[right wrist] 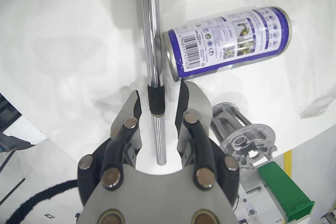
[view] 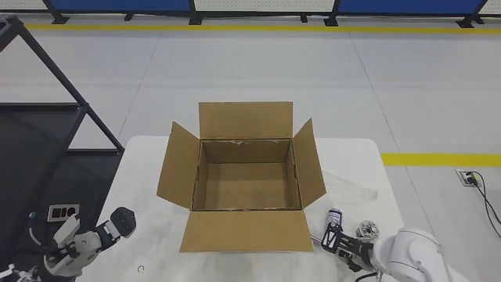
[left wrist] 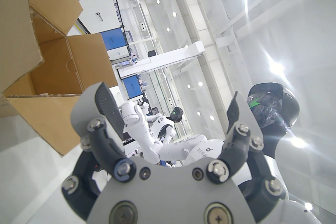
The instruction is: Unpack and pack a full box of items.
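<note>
- right gripper [right wrist: 160,92] spread open and empty, jaws either side of the chrome rod [right wrist: 149,25] at its black band, no contact visible; looks lined up for a pinch there
- rod lies flat on the white table [right wrist: 65,25]; spray can [right wrist: 228,41] on its side, base end touching the rod; finned aluminium part [right wrist: 244,135] just beside the gripper
- cardboard box [view: 245,150] mid-table, four flaps splayed, floor bare; probably unpacking done, packing to start
- rod is thin, round, mirror-smooth; likely to roll or slip, so the band is the safer grip
- left gripper [left wrist: 170,93] open, empty, tilted upward near the box's corner, likely parked clear
</note>
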